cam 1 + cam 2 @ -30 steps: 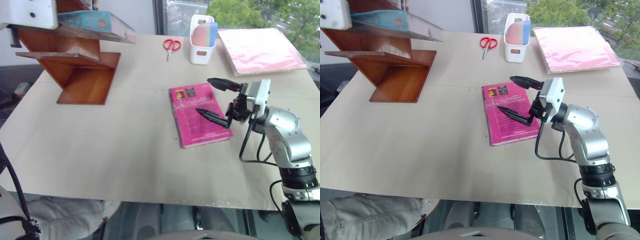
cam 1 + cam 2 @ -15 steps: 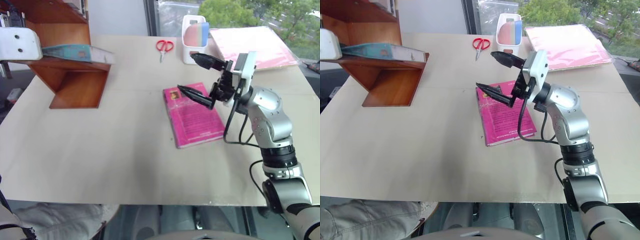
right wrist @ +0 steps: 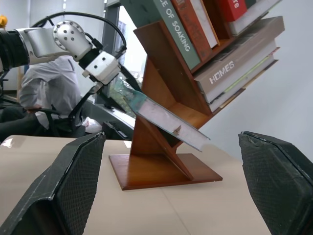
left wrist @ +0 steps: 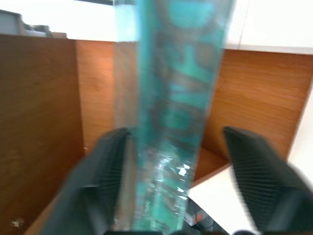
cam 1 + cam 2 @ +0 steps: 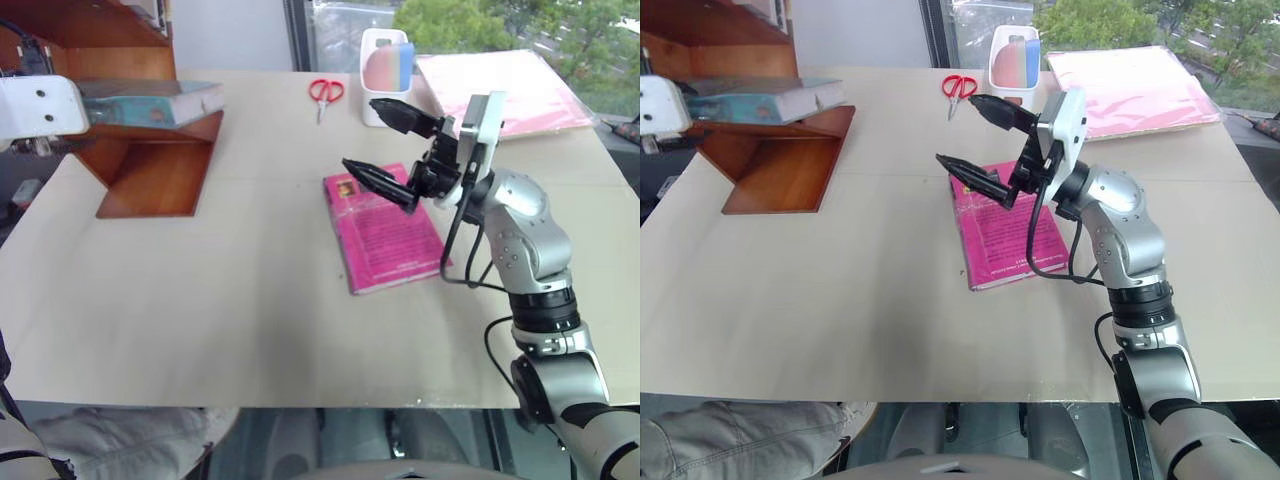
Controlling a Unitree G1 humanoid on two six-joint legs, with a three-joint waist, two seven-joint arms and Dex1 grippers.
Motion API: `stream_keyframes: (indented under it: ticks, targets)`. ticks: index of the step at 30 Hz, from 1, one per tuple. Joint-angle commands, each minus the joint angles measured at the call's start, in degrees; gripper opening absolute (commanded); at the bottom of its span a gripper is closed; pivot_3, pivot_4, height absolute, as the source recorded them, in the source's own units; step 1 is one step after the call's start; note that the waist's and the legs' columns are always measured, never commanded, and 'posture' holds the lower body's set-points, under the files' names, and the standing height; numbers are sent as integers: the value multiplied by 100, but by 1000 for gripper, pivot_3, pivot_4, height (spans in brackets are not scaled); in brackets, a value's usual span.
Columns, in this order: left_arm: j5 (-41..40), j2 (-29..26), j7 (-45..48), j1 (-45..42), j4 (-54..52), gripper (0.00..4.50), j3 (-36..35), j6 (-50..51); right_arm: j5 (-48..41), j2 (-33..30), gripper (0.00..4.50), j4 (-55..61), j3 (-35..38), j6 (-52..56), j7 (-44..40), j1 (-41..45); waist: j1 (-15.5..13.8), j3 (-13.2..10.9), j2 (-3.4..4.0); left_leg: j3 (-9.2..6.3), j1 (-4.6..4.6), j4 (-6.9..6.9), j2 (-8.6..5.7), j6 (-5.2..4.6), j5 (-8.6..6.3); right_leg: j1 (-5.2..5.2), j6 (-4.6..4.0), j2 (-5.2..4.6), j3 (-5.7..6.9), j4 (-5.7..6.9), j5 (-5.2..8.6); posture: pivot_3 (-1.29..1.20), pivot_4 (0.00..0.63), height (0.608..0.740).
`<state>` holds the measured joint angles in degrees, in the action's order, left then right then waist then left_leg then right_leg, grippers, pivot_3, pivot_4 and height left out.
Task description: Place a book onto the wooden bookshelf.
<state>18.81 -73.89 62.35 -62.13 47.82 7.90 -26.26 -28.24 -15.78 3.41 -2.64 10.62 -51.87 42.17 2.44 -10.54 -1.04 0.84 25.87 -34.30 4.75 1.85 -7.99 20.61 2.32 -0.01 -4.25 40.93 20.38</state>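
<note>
I see the book (image 5: 150, 100) lying on the wooden bookshelf (image 5: 150, 165); left gripper (image 4: 171, 161) spread around it, fingers (image 4: 105, 169) clear of the cover. Right gripper (image 5: 385, 142) wide open, empty, above the pink book (image 5: 385, 230).

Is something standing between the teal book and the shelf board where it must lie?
Nothing visible does. The book already lies on a slanted board of the wooden bookshelf. The left gripper has one finger on each side of it, with a gap visible beside one finger.
</note>
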Motion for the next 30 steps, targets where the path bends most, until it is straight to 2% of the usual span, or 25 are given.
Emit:
stream_keyframes:
  ticks: [1, 4, 8, 9, 11, 13, 17, 19, 21, 22, 25, 27, 30]
  targets:
    - [-368, -159, -19, 110, -149, 4277, -357, -54, -63, -85, 4500, 133, 117, -102, -77, 67, -4, 1, -3, 0, 1, -1, 0, 0, 0, 0, 0, 0, 0, 0, 0, 0, 150, 740]
    - [-1776, -5, 582, 632, -1142, 4277, -1152, 659, -115, -229, 4500, 258, 162, -33, -148, -23, -8, 1, -4, -1, 10, -3, 1, 0, 0, 5, 0, -2, 2, -2, 0, 0, 150, 740]
    - [-3329, 126, 871, 1462, -3111, 4277, -2093, 2473, -216, -449, 4500, 427, 280, 117, -149, -155, -22, 1, -7, -8, 19, -7, 5, 1, 0, 7, -1, -2, 10, -4, -1, 0, 150, 740]
    - [-3957, 291, 715, 1620, -3884, 4277, -2272, 3202, -262, -529, 4500, 519, 311, 194, -144, -230, -30, 2, -8, -8, 20, -8, 5, 1, 1, 7, -1, -3, 9, -4, -1, 0, 150, 740]
    - [-5549, 919, -207, 1896, -5715, 4277, -2321, 4835, -317, -739, 4500, 846, 352, 389, -95, -525, -85, 4, -11, -20, 23, -14, 4, 1, 1, 0, -1, -4, 18, -3, -1, 0, 150, 740]
    - [-6442, 1741, -1307, 2183, -6812, 4277, -2201, 5686, -278, -922, 4500, 1125, 369, 544, 2, -869, -134, 6, -7, -38, 22, -26, 6, 0, 0, -22, 0, -9, 29, -7, 0, 0, 150, 740]
    - [-6578, 3360, -2790, 3174, -7681, 4277, -1784, 6034, 41, -1348, 4500, 1562, 390, 684, 171, -1700, -130, 10, 1, -51, -24, -48, -9, -5, -4, -83, 1, 1, 31, -8, 0, 0, 150, 740]
    - [-6022, 3843, -3079, 3666, -7721, 4277, -1476, 5784, 175, -1608, 4500, 1680, 429, 740, 219, -2108, -112, 9, -3, -59, -25, -65, -7, -5, -4, -87, 0, 9, 33, 1, 0, 0, 150, 740]
    - [-5831, 4212, -3248, 4250, -7514, 4277, -1353, 5746, 302, -1879, 4500, 1729, 564, 750, 235, -2584, -97, 10, 1, -71, -17, -74, -6, -5, -4, -85, 0, 16, 39, 3, -2, 0, 150, 740]
    - [-5648, 4229, -3143, 4665, -7398, 4401, -1287, 5594, 325, -2016, 4500, 1768, 747, 782, 263, -2898, -100, 15, 4, -70, -22, -72, -9, -5, -4, -89, 0, 14, 37, 1, -2, 0, 150, 740]
    - [-5250, 4166, -2740, 5700, -7218, 4401, -1471, 4998, 296, -2415, 4500, 1976, 1354, 878, 281, -3833, -99, 21, 6, -60, -20, -71, -18, -13, -9, -94, 0, -1, 32, -13, -1, 0, 150, 740]
    - [-4789, 4051, -2762, 6031, -7152, 4401, -1609, 4570, 220, -2597, 4500, 2159, 1737, 923, 222, -4395, -139, 20, 6, -66, -14, -71, -18, -12, -9, -88, -1, 0, 39, -14, -1, 0, 150, 740]
    - [-4547, 3823, -2497, 6495, -6886, 4401, -2015, 4129, 337, -2673, 4500, 2339, 2294, 809, 363, -5065, -170, 24, 6, -72, -18, -68, -18, -12, -9, -92, -2, 0, 45, -14, 0, 0, 150, 740]
